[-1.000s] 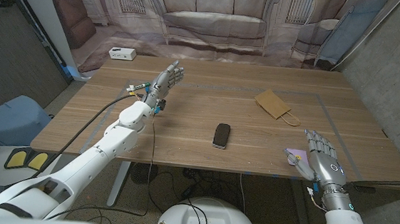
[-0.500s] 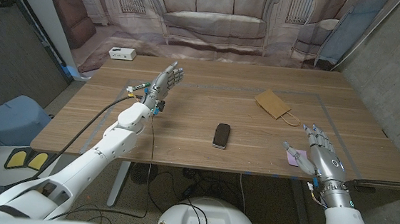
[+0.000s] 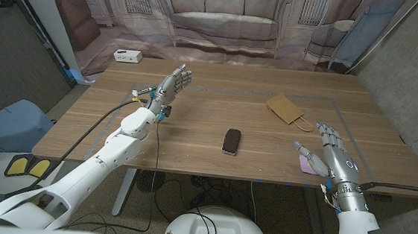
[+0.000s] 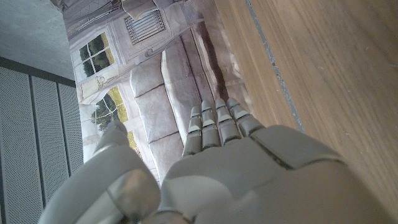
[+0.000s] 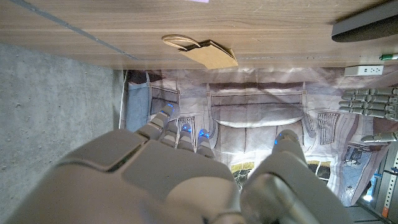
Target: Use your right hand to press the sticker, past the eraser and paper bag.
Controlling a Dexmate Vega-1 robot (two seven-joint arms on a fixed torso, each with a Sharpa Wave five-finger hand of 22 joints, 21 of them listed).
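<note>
**Pink sticker at the counter's near right edge**

Wooden counter (image 3: 217, 110) in the head view: we see the pink sticker (image 3: 308, 164) near the front right edge, just beside the right hand (image 3: 334, 158), whose fingers are spread and hold nothing; we cannot tell if it touches the sticker. The brown paper bag (image 3: 287, 109) lies farther back, the dark eraser (image 3: 231, 141) near the middle. The left hand (image 3: 174, 83) is raised, fingers extended, released.

Left wrist view: the left hand (image 4: 217, 168) shows straight fingers together above the wood, grasping nothing.

Right wrist view: the right hand (image 5: 180, 168) is released; the paper bag (image 5: 202, 51) lies beyond it, the eraser (image 5: 367, 28) at the edge.
</note>
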